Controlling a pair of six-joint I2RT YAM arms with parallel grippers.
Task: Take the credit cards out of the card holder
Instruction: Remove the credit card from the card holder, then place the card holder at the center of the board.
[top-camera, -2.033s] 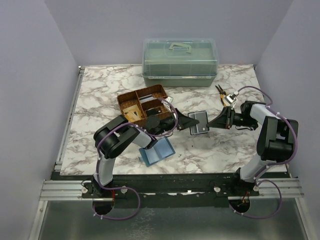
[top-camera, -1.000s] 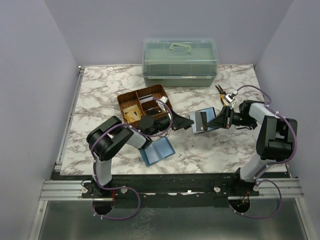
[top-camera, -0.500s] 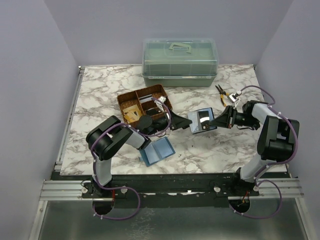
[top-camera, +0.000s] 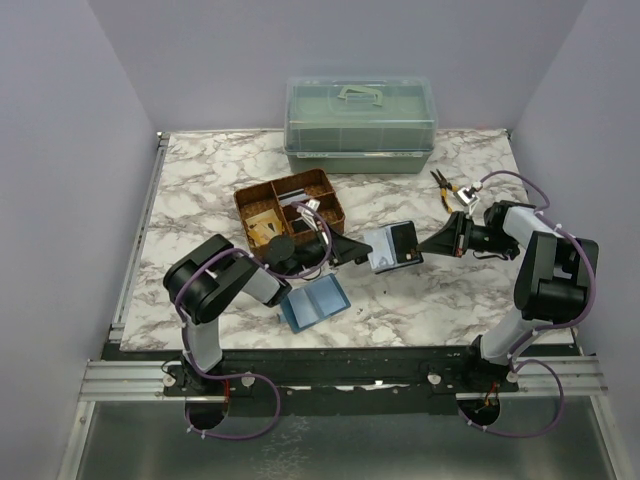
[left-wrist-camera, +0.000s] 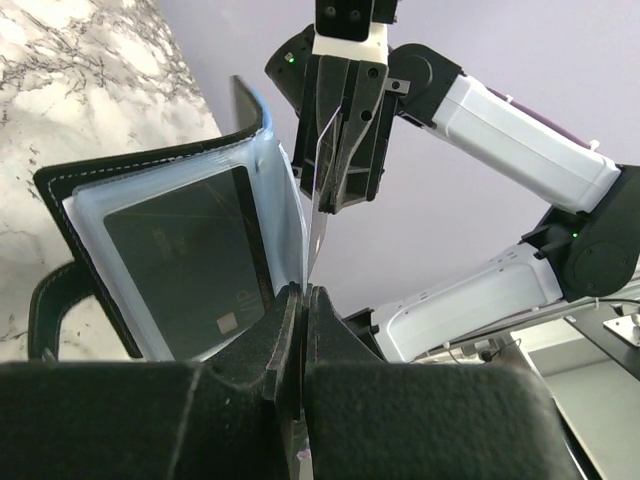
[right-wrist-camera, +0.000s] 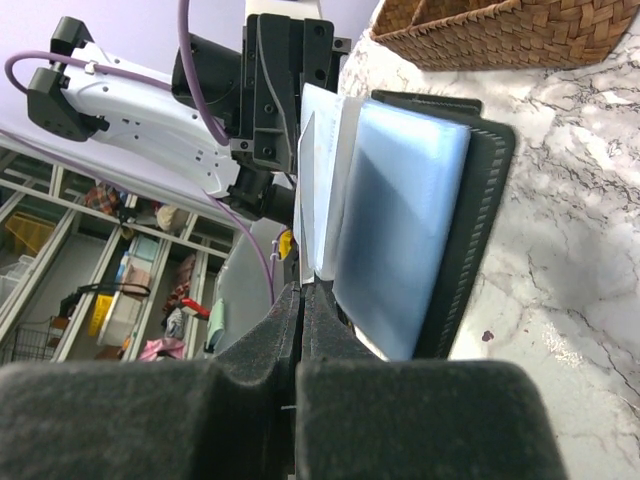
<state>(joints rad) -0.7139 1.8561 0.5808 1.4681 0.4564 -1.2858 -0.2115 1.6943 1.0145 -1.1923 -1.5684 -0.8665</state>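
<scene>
**Holder (top-camera: 392, 246) held open between the two arms, just right of the tray's (top-camera: 278, 181) near corner.** The left gripper (top-camera: 352, 250), on the tray side, had its fingers pressed together on the edge of a thin pale leaf (right-wrist-camera: 318, 180). The right gripper (top-camera: 428, 244), on the side away from the tray, was pinching the edge of a dark card. Whether that leaf was a card or an empty sleeve could not be told. A dark card (left-wrist-camera: 190, 262) sat in a clear sleeve.

The step would probably go best with one gripper only anchoring. The other should draw slowly, in the plane of the card, toward the pocket's open edge. Pulling both ends risks tearing the sleeve.

Half a second earlier the holder lay slightly further from the tray, blue-grey face up. It had since shifted toward the tray, with paler leaves showing.
</scene>
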